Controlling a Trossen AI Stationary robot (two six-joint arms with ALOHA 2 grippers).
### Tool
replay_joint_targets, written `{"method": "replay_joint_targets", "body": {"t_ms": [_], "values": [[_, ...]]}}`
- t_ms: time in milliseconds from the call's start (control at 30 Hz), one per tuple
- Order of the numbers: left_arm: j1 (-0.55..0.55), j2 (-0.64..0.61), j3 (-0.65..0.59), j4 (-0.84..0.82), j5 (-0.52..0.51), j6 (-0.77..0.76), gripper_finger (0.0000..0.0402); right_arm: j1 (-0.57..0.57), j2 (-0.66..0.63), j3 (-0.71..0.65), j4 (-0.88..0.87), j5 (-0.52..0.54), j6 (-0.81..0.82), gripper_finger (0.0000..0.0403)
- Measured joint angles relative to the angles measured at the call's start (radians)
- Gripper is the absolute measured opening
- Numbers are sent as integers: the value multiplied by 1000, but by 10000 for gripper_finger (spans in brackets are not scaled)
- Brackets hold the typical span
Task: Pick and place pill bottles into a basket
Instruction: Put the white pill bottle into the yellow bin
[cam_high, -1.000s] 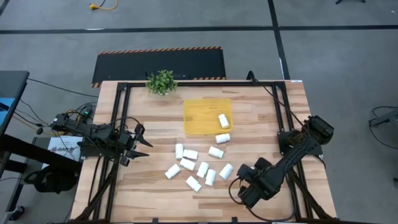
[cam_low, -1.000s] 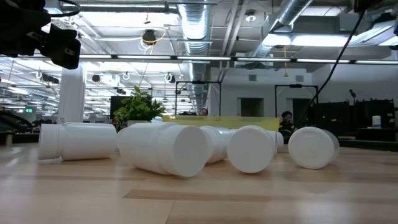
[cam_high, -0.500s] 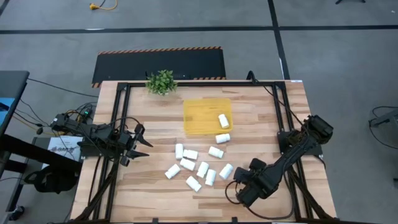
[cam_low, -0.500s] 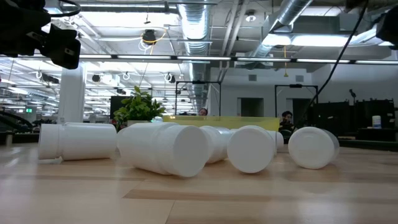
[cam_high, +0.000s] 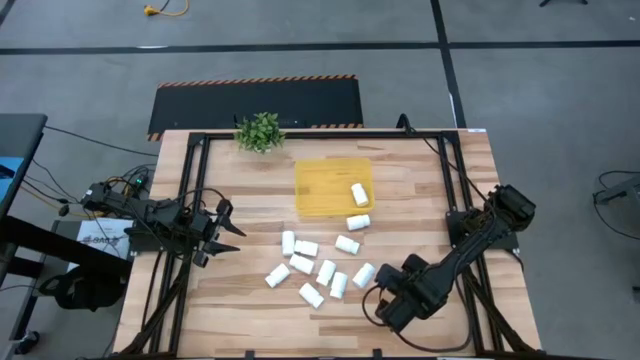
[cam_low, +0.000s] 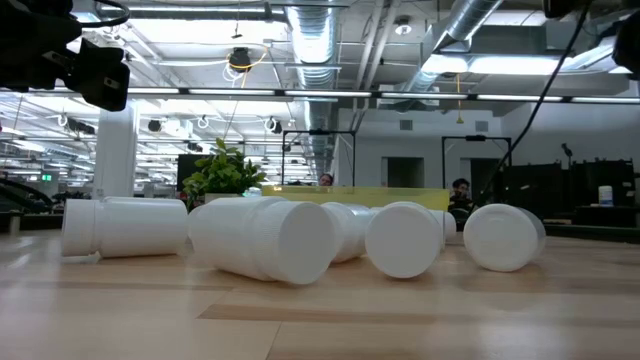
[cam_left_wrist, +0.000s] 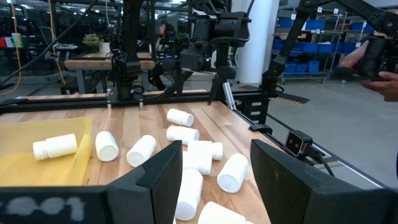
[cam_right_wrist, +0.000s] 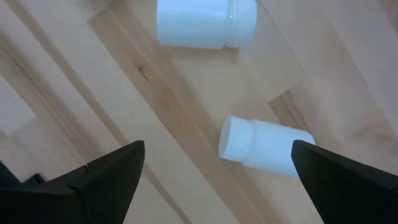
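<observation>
Reaching now: right claw (cam_high: 385, 303) spread wide above a lying pill bottle (cam_right_wrist: 264, 146) (nothing gripped yet). Next: descend, straddle, pinch, carry to basket (cam_high: 318, 187).

Bright, even overhead light; soft shadows, right wrist view perhaps slightly blurred.

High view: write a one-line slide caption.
Right hand open near scattered pill bottles; one bottle in the yellow basket.
</observation>
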Motion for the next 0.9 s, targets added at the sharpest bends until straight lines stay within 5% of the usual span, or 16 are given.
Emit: {"method": "replay_joint_targets", "body": {"t_ms": [900], "values": [[0,0,0,0,0,0,177,5,-2,-50,-104,-55,182,400]]}}
